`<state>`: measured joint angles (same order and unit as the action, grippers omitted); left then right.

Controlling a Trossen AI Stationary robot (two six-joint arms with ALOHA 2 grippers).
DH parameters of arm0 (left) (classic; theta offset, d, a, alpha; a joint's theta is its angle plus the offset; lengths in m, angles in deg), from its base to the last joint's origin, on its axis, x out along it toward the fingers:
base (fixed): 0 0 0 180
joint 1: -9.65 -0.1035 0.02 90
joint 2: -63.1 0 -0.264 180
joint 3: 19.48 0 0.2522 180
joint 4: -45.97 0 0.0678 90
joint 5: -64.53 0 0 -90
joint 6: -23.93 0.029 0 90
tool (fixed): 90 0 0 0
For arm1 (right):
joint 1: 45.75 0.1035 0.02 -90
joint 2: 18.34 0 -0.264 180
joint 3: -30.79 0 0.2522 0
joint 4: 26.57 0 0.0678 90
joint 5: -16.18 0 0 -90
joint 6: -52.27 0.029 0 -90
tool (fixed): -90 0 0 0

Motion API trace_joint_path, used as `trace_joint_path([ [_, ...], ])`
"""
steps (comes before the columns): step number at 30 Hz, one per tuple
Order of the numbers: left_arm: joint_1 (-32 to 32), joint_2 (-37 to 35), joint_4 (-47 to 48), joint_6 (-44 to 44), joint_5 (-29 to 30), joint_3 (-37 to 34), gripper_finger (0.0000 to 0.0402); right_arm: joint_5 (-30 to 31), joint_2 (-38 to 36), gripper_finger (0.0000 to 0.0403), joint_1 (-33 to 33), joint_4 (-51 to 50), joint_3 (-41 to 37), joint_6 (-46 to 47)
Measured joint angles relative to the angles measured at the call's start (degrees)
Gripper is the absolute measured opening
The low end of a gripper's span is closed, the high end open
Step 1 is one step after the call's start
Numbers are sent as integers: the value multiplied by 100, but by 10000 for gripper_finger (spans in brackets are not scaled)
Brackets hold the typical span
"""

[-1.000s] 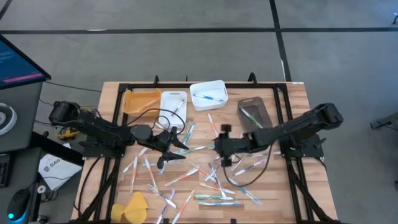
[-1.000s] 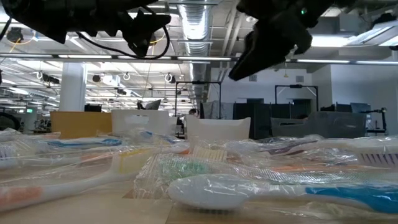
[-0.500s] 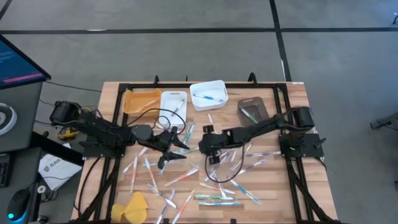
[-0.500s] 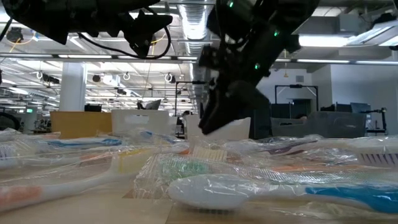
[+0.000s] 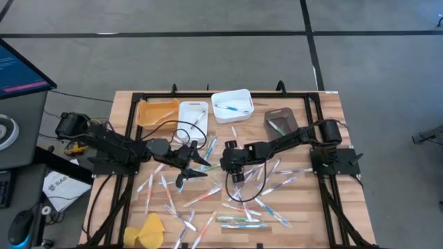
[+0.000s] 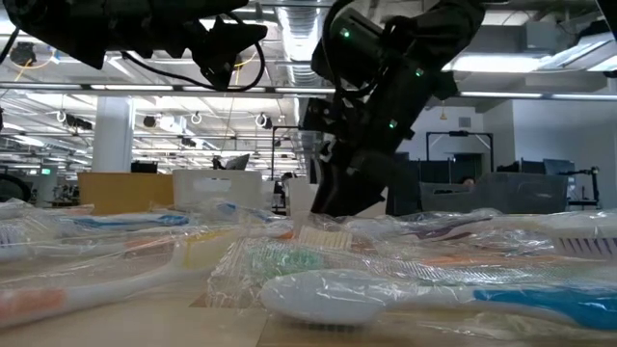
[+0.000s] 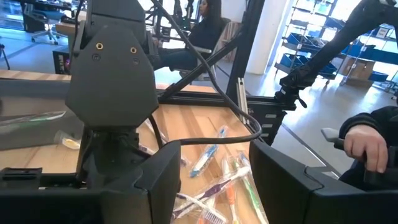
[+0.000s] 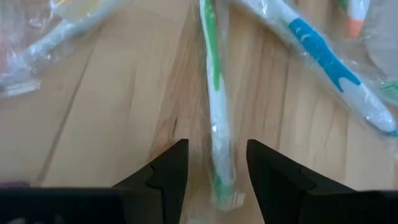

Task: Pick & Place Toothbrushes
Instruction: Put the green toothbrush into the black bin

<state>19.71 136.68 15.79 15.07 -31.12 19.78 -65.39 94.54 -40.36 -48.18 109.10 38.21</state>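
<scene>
Orange bin [image 5: 157, 111], far side of the tabletop [image 5: 325, 111] beyond the left gripper [image 5: 201, 160]: contents can't be made out. White tray [image 5: 193, 114] right beside it holds at least one wrapped toothbrush. White bin [image 5: 232, 105], beyond the gap between the two grippers, holds a blue-handled toothbrush [image 5: 232, 108]. Brown bin [image 5: 282, 126], beyond and to the right of the right gripper [image 5: 235, 173], holds a green-handled one.

Left gripper hovers above the tabletop near the middle, fingers [image 7: 158, 180] apart, nothing between them; wrapped toothbrushes [image 7: 214, 177] lie on the wood just ahead of it.

Right gripper is down low over the scattered pile, just right of the left gripper. Its fingers [image 8: 168, 171] are apart and straddle a wrapped green-and-white toothbrush [image 8: 214, 118] lying flat on the wood; not clamped on it. A blue-and-white toothbrush [image 8: 323, 59] lies just beside that one, angled away.

Rest of the toothbrushes [image 5: 239, 207] are loose on the tabletop, mostly on the near side of both grippers. Yellow lump [image 5: 147, 230] sits at the near left corner, well apart from both.
</scene>
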Motion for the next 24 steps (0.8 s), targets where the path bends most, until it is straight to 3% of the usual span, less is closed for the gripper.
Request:
trace_joint_path([
  [9,0,0,0,0,-2,0,186,-114,0,125,-70,45,0,199],
  [21,0,0,2,0,-2,0,186,-113,-5,14,-70,20,0,152],
  [24,0,0,3,0,-2,0,186,-112,-11,9,-68,22,4,151],
])
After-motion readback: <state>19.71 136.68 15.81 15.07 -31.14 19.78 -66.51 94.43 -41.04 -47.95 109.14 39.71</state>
